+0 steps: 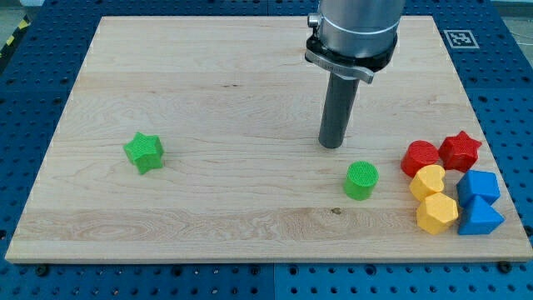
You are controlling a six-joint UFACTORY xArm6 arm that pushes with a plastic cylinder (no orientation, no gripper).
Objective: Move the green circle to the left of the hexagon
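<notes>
Bare rod tip [333, 146], no claw, just above green plastic circle [361, 180]; yellow hexagon [437, 213] near bottom-right corner.

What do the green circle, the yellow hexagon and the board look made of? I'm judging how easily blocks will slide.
Green circle: probably 3D-printed plastic, matte; fine ridged lines run across its top.
Yellow hexagon: likely the same plastic, smooth faces with a slight sheen.
Board: light wood, grain streaks and a small knot visible, smooth, seemingly unvarnished or satin.
My tip stands just above and left of the circle.
</notes>
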